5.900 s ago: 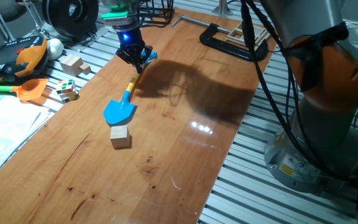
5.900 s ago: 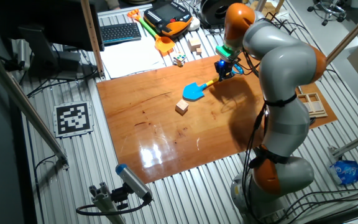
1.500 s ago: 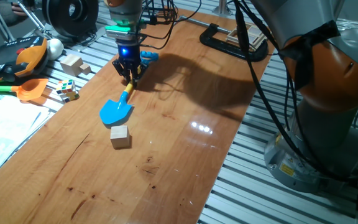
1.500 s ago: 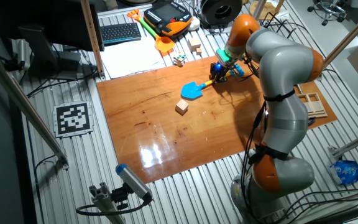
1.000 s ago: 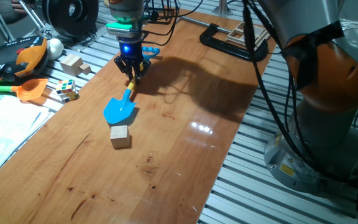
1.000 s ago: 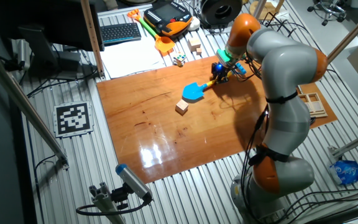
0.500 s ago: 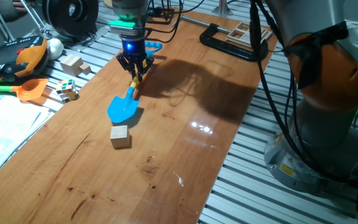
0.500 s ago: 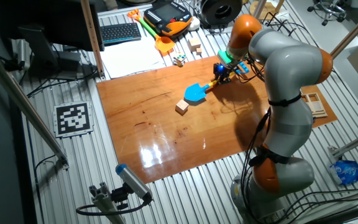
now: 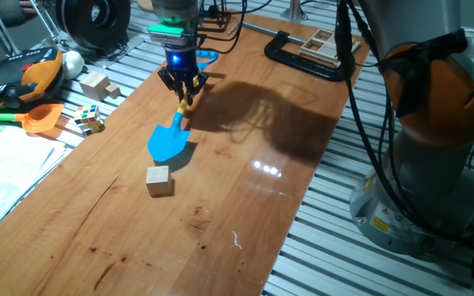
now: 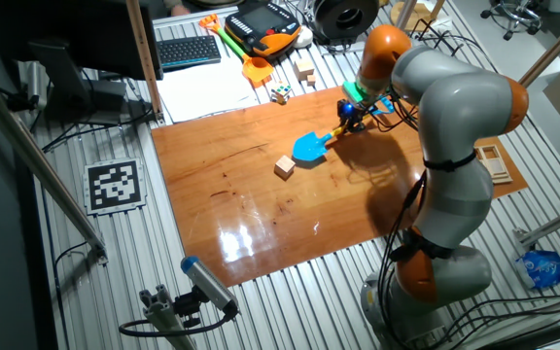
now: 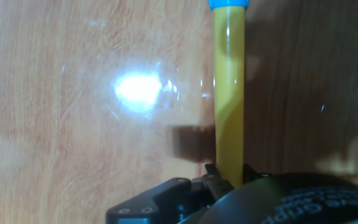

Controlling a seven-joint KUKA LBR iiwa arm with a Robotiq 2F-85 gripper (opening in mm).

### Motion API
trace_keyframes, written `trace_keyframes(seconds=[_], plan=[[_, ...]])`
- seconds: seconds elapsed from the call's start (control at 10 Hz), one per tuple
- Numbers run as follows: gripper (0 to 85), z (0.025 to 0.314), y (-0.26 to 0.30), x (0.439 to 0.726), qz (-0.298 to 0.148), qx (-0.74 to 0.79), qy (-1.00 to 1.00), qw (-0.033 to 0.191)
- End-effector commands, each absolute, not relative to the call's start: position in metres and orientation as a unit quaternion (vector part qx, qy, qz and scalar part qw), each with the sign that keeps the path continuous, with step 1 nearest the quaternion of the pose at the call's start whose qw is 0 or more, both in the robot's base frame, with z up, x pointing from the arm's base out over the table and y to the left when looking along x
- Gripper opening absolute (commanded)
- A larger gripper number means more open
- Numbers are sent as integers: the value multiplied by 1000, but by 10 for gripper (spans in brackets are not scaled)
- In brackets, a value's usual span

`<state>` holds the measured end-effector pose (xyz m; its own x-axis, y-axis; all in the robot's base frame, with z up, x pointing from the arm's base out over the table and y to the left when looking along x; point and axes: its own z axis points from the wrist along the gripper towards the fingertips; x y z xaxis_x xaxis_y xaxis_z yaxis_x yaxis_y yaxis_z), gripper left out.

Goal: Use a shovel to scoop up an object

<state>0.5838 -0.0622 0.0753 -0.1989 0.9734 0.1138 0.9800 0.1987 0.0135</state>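
The shovel has a bright blue blade, a yellow shaft and a blue end loop. My gripper is shut on its yellow shaft and holds it tilted, blade down near the wooden table. The small pale wooden cube lies just in front of the blade, apart from it. In the other fixed view the shovel sits right of the cube, with my gripper on the shaft. The hand view shows the shaft, the table and my gripper fingers.
Left of the board lie an orange-bladed toy shovel, a multicoloured puzzle cube, larger wooden blocks and paper sheets. A black clamp sits at the far edge. The arm's base stands to the right.
My gripper has moved the shovel a little to the right and away from the cube over the last second. The cube has not moved.
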Motion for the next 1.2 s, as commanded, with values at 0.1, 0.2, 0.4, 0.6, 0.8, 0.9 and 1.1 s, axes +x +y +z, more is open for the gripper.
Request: trace_keyframes(seconds=[0.1,0.2,0.4,0.6,0.8,0.9,1.1], plan=[[0,77,-62,582,-37,-631,-774,33],[0,77,-62,581,-35,-632,-774,31],[0,77,-63,581,-26,-630,-776,19],[0,77,-62,577,-19,-636,-772,7],[0,76,-61,575,-11,-652,-758,3],[0,76,-62,576,-5,-658,-753,2],[0,75,-63,576,8,-664,-747,7]])
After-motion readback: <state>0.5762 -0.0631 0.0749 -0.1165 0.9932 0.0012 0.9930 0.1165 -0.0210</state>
